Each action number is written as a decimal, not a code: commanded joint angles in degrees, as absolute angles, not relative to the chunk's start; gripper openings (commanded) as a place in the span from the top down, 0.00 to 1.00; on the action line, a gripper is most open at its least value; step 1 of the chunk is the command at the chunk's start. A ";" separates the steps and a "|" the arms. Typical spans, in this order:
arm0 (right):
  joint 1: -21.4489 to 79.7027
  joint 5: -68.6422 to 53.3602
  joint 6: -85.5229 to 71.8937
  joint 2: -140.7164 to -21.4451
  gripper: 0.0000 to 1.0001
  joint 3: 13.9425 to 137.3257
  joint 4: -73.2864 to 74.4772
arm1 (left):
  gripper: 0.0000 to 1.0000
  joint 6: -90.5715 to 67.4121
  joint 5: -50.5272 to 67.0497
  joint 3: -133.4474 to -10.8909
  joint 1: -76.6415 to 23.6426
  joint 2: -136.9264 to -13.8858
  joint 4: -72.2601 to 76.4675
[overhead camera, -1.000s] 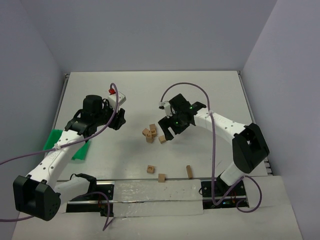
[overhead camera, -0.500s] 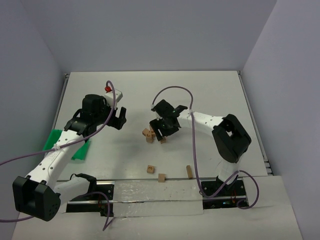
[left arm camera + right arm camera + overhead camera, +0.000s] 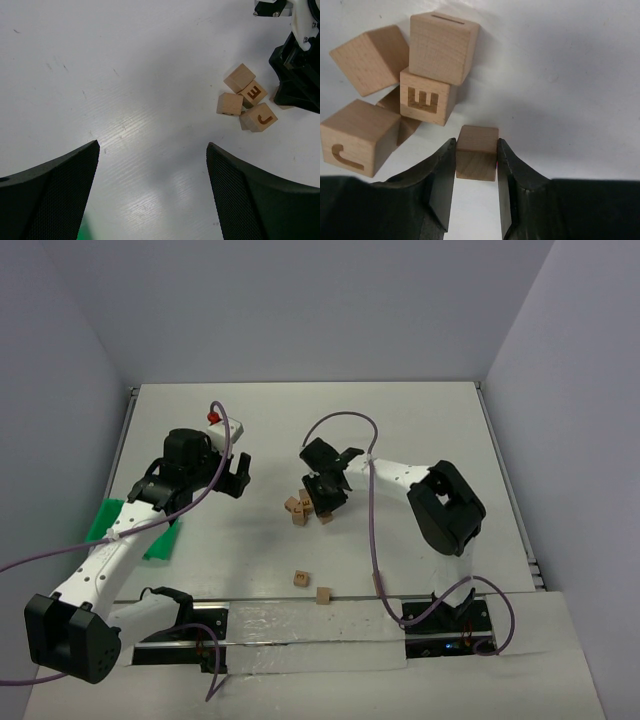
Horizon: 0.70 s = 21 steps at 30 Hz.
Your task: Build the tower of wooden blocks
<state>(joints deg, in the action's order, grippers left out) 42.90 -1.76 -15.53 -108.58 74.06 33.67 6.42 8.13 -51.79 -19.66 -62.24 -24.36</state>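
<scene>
Right wrist view: one small light-tan wooden cube (image 3: 476,155) sits between the fingertips of the right gripper (image 3: 476,142). Both fingers are pressed flat against its sides, and its underside appears to rest on the white table (image 3: 560,90).

Beyond these jaws and to their left lies a jumbled cluster of light-tan wooden cubes (image 3: 427,97), near the pinched cube but apart from it. Four cubes show clear faces: one marked E, one marked J, one with a thin line on top and one plain. They touch one another at odd angles. A darker tan sliver between them may be a fifth; this cannot be determined.

Top external view: a stray cube (image 3: 300,579) and a second stray cube (image 3: 323,594) lie on the near side of the right jaws, well apart from them. That makes seven cubes counted with certainty.

The left gripper (image 3: 152,146) has its fingers spread wide, with only table surface between them. The cluster lies ahead of these jaws and to their right, well apart. A green plastic tray (image 3: 103,520) lies behind them, under the left forearm.

A second earlier the right jaws stood apart just to the right of the same cube. They have since come over it and closed, and the right elbow has folded inward. The cluster, both stray cubes and the left gripper have kept their places.
</scene>
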 commanded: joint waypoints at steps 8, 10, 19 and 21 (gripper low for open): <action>36.46 1.07 -18.22 -109.61 1.00 79.92 35.87 | 0.06 5.36 6.31 -54.65 -19.25 -61.66 -22.61; 36.25 1.85 -18.74 -110.20 1.00 80.94 36.31 | 0.06 5.31 6.10 -54.44 -19.25 -62.02 -22.13; 35.73 2.34 -20.51 -114.64 0.93 84.05 38.07 | 0.06 5.89 4.83 -54.91 -19.25 -62.45 -22.60; 35.33 1.85 -20.75 -115.25 0.88 84.48 38.34 | 0.06 5.89 5.02 -54.56 -19.25 -62.05 -22.52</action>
